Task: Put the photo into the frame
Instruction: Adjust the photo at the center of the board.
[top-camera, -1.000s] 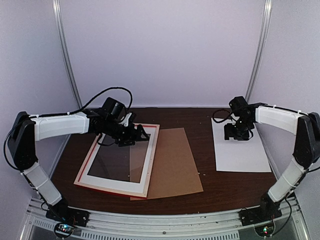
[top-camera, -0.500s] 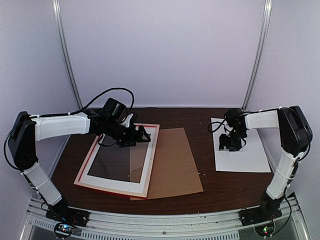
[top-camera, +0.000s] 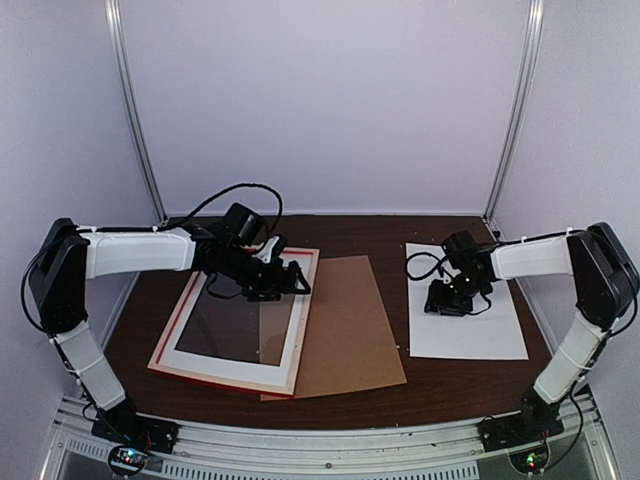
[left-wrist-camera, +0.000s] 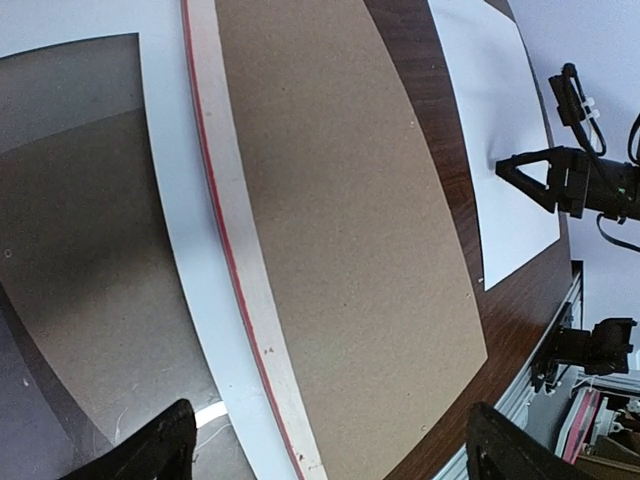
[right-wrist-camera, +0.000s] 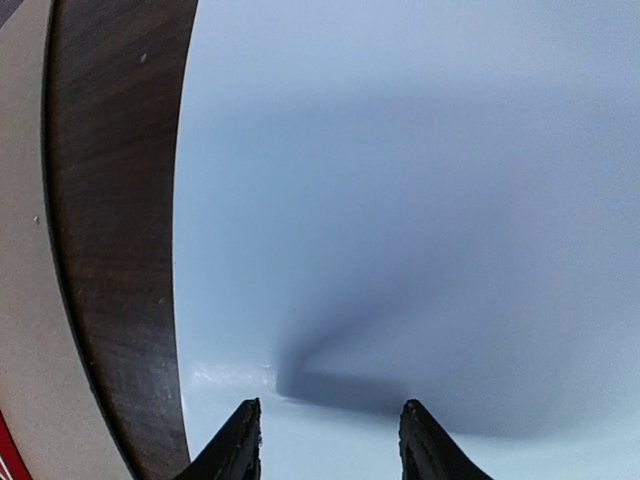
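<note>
From above, the photo (top-camera: 480, 330), white side up, has slid closer to the frame (top-camera: 225, 368) within the last second, with the right gripper (top-camera: 447, 298) on it. The left gripper (top-camera: 285, 281) hangs over the frame's right rail.

The left wrist view shows its fingers spread and empty, and the backing board (left-wrist-camera: 350, 220) tucked under that rail.

In the right wrist view, the fingers are parted and low on the photo. It is probably being dragged and is still well right of the frame.

Red-edged frame (top-camera: 225, 373), brown board (top-camera: 345, 320)
</note>
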